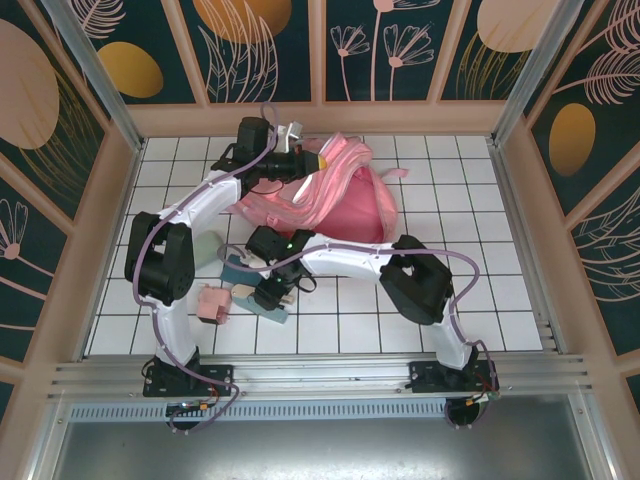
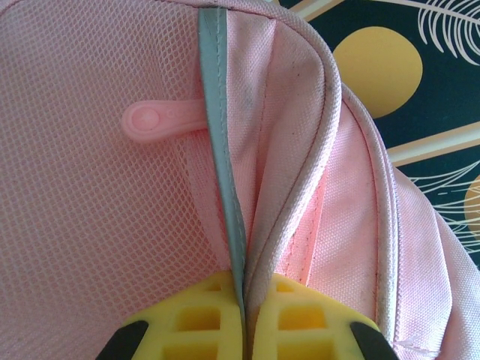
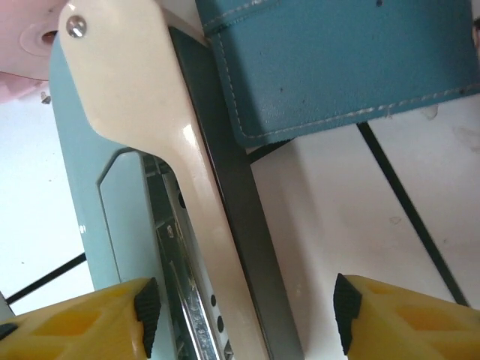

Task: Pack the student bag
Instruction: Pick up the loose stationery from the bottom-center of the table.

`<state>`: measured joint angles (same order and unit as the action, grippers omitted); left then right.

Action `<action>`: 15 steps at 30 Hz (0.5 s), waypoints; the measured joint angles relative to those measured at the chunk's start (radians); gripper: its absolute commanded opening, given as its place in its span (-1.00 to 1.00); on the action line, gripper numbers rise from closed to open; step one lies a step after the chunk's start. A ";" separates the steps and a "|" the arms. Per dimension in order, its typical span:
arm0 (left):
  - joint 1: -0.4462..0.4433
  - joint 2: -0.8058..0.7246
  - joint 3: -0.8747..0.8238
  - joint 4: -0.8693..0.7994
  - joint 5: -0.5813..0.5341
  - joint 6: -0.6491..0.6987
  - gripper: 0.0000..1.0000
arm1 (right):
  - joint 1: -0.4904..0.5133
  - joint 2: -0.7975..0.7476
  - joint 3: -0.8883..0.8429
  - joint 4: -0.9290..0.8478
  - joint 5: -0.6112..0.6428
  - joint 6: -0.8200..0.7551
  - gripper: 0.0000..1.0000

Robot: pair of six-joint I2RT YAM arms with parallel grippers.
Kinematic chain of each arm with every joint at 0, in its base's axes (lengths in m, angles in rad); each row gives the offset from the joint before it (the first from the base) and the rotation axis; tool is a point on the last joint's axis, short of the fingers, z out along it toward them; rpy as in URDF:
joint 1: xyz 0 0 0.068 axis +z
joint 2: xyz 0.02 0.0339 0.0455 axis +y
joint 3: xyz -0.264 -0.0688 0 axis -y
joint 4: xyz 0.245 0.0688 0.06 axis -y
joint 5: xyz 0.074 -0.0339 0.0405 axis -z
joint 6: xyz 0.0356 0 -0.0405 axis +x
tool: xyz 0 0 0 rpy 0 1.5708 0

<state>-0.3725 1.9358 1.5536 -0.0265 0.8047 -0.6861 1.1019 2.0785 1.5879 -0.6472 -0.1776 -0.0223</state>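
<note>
The left gripper [image 2: 244,319] pinches a seam of the big soft pink fabric backpack [image 1: 350,205]; the right gripper [image 3: 244,319] stands spread astride a cream-levered pale teal stapler-like tool [image 3: 127,90].

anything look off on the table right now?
Nothing spilled or damaged. The student bag lies slumped on the table, the left gripper shut on its grey-trimmed seam. The stapler seems to lie on its side, against a teal case, between the open jaws of the right gripper.
</note>
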 measured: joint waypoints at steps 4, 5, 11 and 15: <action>0.000 0.000 -0.003 0.003 0.002 0.000 -1.00 | -0.003 0.004 0.018 -0.007 -0.001 -0.006 0.06; 0.000 0.000 -0.004 0.004 0.003 0.000 -1.00 | -0.003 0.006 0.023 -0.008 -0.002 -0.006 0.06; 0.000 0.000 -0.006 0.008 0.004 -0.002 -1.00 | -0.002 0.030 0.029 -0.013 -0.004 -0.006 0.04; 0.000 0.000 -0.006 0.008 0.007 -0.005 -1.00 | -0.002 0.036 0.029 -0.014 -0.004 -0.006 -0.13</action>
<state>-0.3725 1.9358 1.5478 -0.0185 0.8116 -0.6907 1.0996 2.1143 1.6165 -0.6609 -0.1814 -0.0284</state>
